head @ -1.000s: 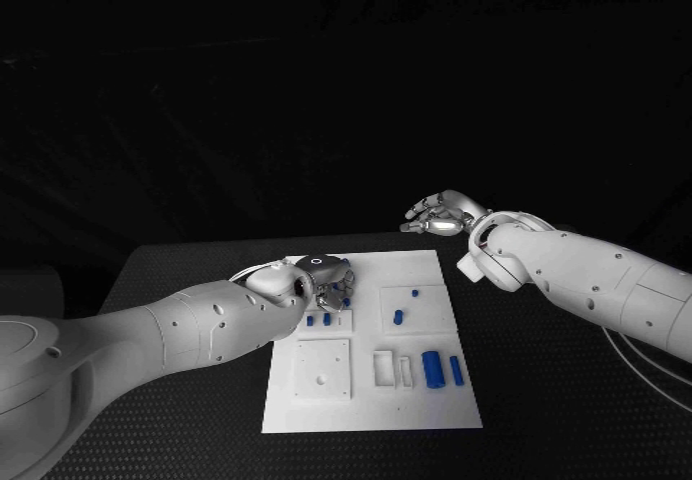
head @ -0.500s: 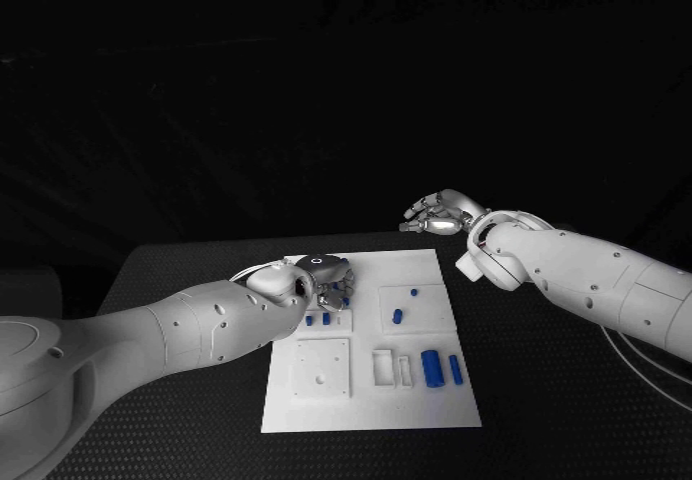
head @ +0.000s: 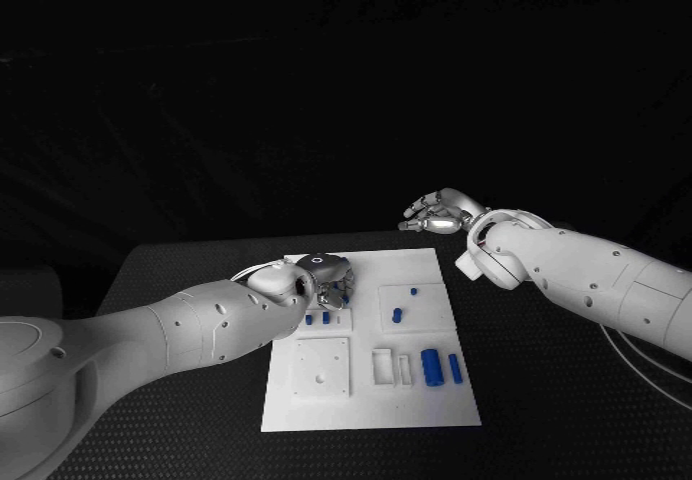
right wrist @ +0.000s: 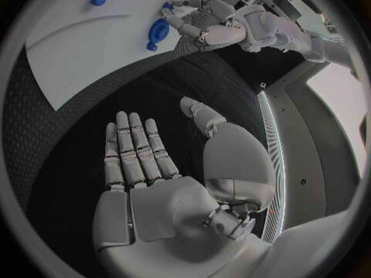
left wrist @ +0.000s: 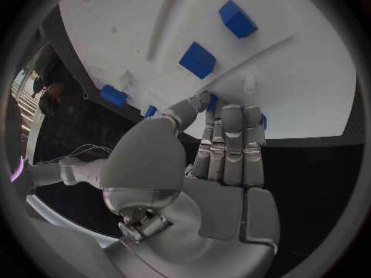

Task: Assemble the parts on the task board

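Note:
The white task board (head: 368, 400) lies in the middle of the black table. My left hand (head: 325, 273) hovers low over its far left part. Its curled fingers (left wrist: 232, 136) and thumb reach down onto a blue part (left wrist: 211, 102) that they mostly cover. I cannot tell whether it is gripped. From the right wrist the same left hand (right wrist: 210, 25) ends beside a round blue part (right wrist: 158, 29). My right hand (head: 440, 213) is raised beyond the board's far right corner, palm flat, fingers (right wrist: 132, 145) spread, holding nothing.
Two small blue parts (head: 317, 320) stand just near of the left hand. More lie on the plate at the far right and two long ones (head: 443, 368) at the near right. White inset blocks (head: 323, 368) fill the board's near left.

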